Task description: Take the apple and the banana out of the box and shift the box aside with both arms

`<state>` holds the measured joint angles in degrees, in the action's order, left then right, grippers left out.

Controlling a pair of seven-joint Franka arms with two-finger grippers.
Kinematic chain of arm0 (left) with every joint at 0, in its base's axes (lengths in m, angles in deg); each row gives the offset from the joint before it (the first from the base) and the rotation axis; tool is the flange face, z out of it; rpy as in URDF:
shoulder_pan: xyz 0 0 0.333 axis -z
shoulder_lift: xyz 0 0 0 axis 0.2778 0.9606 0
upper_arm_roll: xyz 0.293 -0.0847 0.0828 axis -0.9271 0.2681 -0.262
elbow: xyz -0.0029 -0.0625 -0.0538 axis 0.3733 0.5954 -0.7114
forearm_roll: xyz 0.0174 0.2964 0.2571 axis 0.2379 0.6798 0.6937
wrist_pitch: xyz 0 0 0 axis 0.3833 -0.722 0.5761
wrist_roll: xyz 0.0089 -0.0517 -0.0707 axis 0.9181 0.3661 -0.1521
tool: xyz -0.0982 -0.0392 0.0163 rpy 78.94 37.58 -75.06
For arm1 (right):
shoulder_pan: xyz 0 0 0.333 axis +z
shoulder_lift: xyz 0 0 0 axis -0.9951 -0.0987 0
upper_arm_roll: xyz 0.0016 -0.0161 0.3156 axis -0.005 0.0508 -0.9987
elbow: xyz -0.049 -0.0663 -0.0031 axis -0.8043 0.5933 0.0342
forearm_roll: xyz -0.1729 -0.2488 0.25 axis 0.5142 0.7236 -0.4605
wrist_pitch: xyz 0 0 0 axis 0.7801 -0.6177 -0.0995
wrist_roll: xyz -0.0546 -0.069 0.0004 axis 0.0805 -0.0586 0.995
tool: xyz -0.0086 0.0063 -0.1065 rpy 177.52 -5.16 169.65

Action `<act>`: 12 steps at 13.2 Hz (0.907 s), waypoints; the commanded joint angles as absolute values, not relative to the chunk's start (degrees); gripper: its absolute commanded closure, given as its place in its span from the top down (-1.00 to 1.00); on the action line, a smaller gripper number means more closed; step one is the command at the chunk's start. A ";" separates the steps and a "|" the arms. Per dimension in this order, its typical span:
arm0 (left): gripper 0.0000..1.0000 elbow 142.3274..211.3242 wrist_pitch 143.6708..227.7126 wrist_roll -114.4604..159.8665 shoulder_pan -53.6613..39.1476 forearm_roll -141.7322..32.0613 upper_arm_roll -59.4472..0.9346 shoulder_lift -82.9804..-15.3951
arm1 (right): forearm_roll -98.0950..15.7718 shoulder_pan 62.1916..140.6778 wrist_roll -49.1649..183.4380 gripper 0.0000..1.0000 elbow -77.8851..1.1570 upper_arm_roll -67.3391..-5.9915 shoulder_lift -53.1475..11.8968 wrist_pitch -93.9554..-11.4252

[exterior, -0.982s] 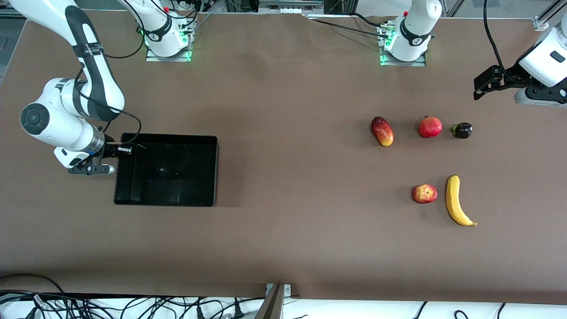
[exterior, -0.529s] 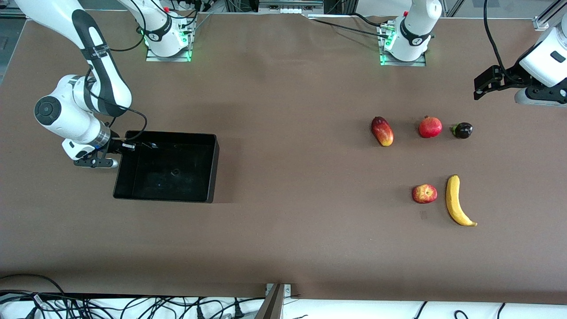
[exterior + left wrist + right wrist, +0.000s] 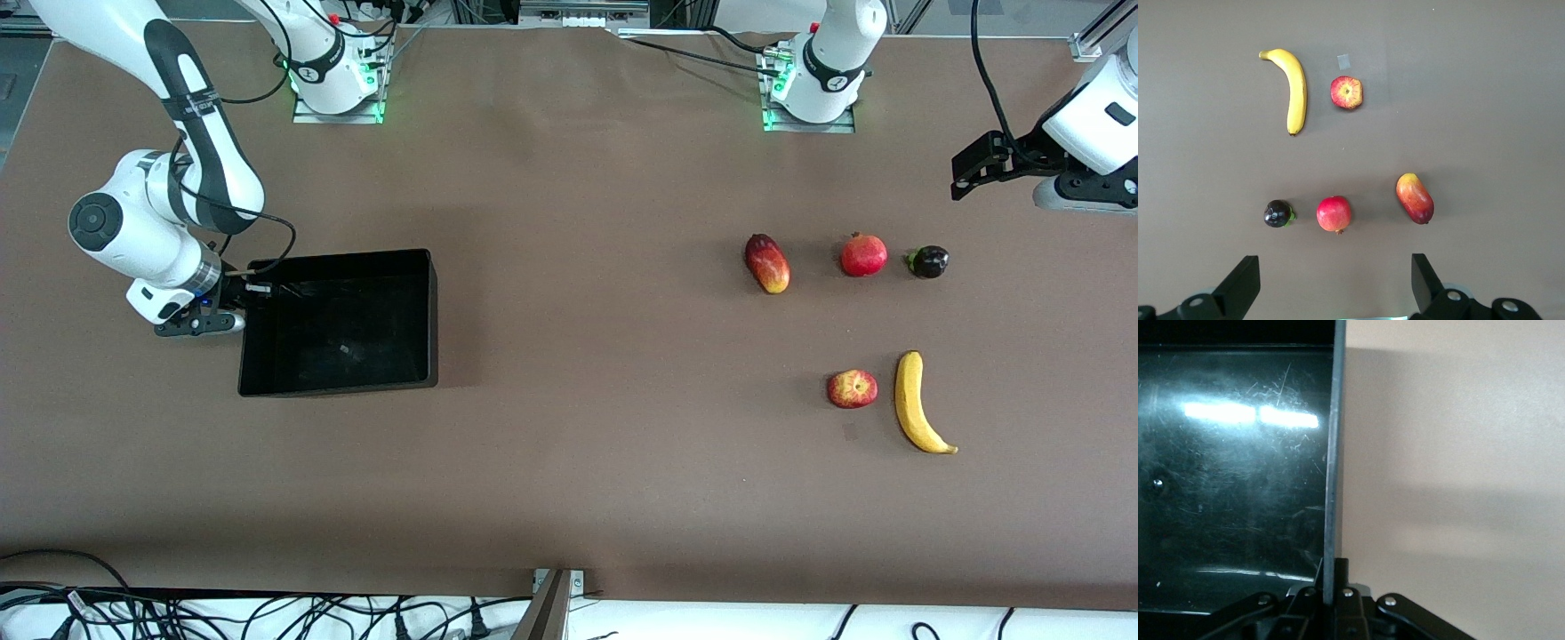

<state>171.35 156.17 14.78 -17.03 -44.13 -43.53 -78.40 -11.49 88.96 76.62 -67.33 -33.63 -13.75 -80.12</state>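
The black box (image 3: 347, 329) lies toward the right arm's end of the table. My right gripper (image 3: 253, 289) is shut on the thin end wall (image 3: 1335, 453) of the box, one finger on each side of it, as the right wrist view shows at the gripper (image 3: 1333, 570). The red apple (image 3: 853, 388) and the yellow banana (image 3: 916, 404) lie side by side toward the left arm's end. My left gripper (image 3: 958, 180) hangs open and holds nothing, high over that end. From its wrist view the left gripper (image 3: 1333, 270) looks down on the apple (image 3: 1347, 92) and banana (image 3: 1295, 90).
A mango (image 3: 767, 263), a pomegranate (image 3: 863, 255) and a small dark purple fruit (image 3: 928, 261) lie in a row, farther from the front camera than the apple and banana. Cables (image 3: 222, 613) run along the table's near edge.
The right gripper has carried the box a little farther from the front camera and turned it slightly, with its grip on the wall unchanged. The left arm and the fruits have not moved.
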 commanded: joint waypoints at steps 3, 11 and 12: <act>1.00 171.86 155.63 14.93 -16.48 -45.40 -44.24 -79.12 | -14.86 89.26 75.40 1.00 -62.85 -34.11 -12.19 -75.44; 1.00 171.95 155.63 14.93 -16.48 -45.40 -44.24 -79.12 | -7.93 91.81 66.67 1.00 -35.60 -34.38 -5.45 -38.00; 1.00 171.86 155.63 14.93 -16.48 -45.40 -44.24 -79.03 | -7.75 91.81 66.67 1.00 -35.58 -34.38 -2.73 -36.05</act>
<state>171.43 156.14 14.78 -17.02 -44.13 -43.55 -78.40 -9.17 91.82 67.81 -36.81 -34.35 -6.77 -40.68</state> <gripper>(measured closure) 0.000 0.000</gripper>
